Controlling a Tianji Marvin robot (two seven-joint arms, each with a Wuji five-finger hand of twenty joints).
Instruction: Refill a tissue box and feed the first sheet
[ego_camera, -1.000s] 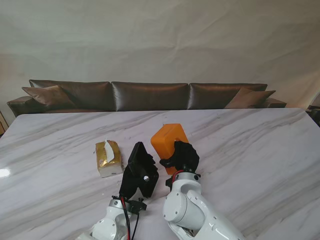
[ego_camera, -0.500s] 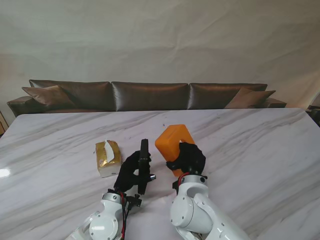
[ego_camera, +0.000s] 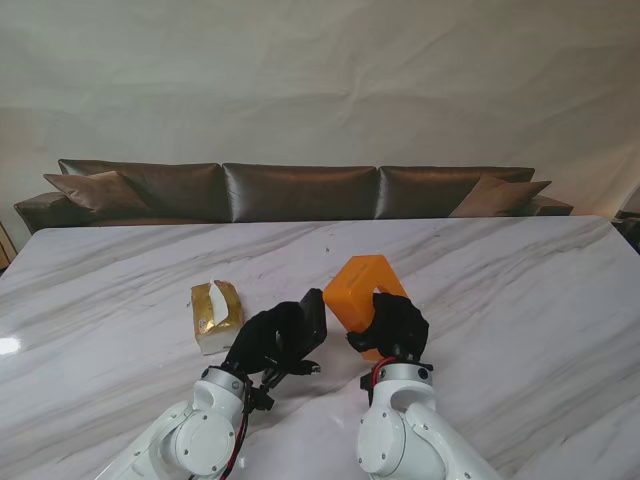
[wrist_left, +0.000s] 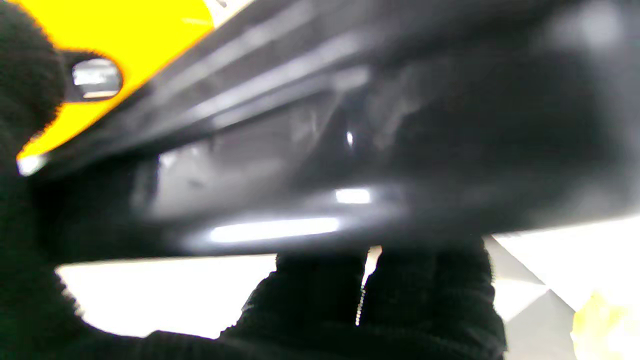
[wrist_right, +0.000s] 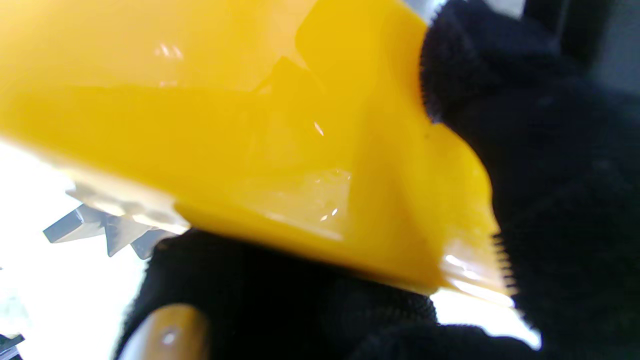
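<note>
Tissue box shell (ego_camera: 362, 288), orange, is gripped in the right robot hand (ego_camera: 388, 325), now raised and tilted; the left robot hand (ego_camera: 268, 340) clasps the black base panel (ego_camera: 310, 320), swung flatter than a second ago. Box open; refilling can follow. Gold tissue pack (ego_camera: 216, 316) waits on the marble worktop (ego_camera: 520, 290); brown sofa (ego_camera: 300, 190) beyond.

A glossy black plastic panel (wrist_left: 350, 130), blurred, fills most of the frame, with bright highlights on its surface. Black knit-gloved fingers (wrist_left: 400, 305) of the left hand (wrist_left: 280, 320) close on its edge. A smooth orange-yellow plastic box (wrist_left: 135, 45) occupies the frame's upper-left corner. A pale, overexposed table surface (wrist_left: 150, 295) shows beyond the fingers.
</note>
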